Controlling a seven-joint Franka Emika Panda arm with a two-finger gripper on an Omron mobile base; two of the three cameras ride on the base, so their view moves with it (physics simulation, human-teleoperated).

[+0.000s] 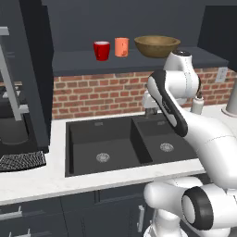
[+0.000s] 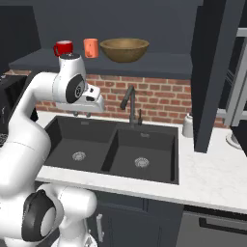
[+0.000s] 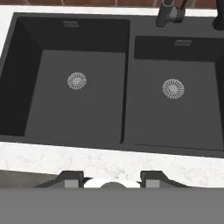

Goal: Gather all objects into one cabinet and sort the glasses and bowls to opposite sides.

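A black double sink (image 3: pixel 83 103) sits sunk into the white marble bench (image 2: pixel 212 181), each basin with a round silver drain. A dark tap (image 2: pixel 129 103) stands behind it, against a red brick wall (image 1: pixel 99 95). A small white bottle (image 2: pixel 187 126) stands right of the sink.

I count two cups on the shelf in front of me: one red cup (image 1: pixel 102 50) and one salmon-orange cup (image 1: pixel 121 46). Beside them sits one wide brown bowl (image 1: pixel 157 46). Below, I see one black sink (image 3: pixel 122 144) with two basins, and each basin has one round metal drain, so two drains in all: the left drain (image 3: pixel 77 81) and the right drain (image 3: pixel 173 88). One dark faucet (image 2: pixel 129 103) rises behind the sink. One small white bottle (image 2: pixel 187 125) stands on the counter.
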